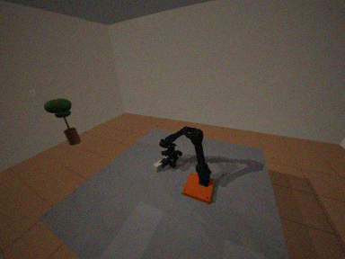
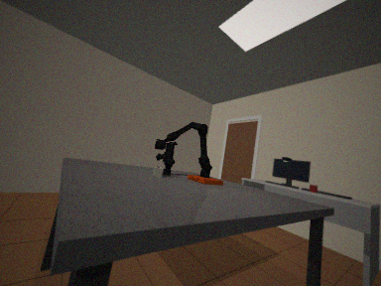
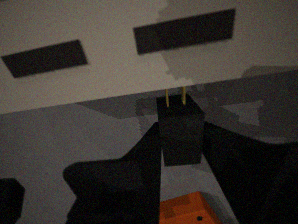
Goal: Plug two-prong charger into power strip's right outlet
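Note:
In the wrist view my gripper (image 3: 175,124) is shut on the black two-prong charger (image 3: 181,131). Its two brass prongs (image 3: 175,96) point at the white power strip (image 3: 115,70), with their tips at the strip's near edge. The strip shows two dark outlet slots: the left outlet (image 3: 45,58) and the right outlet (image 3: 184,31). The prongs sit below the right outlet, outside it. In the top view the gripper (image 1: 169,160) hangs low over the table beside the white strip (image 1: 157,165). In the exterior view the gripper (image 2: 167,168) is just to the right of the strip (image 2: 158,172).
The arm's orange base plate (image 1: 198,187) (image 2: 205,180) (image 3: 187,212) sits on the grey table (image 1: 135,211) (image 2: 149,199). A potted plant (image 1: 63,118) stands on the floor at the left. A second desk with a monitor (image 2: 291,170) stands at the right.

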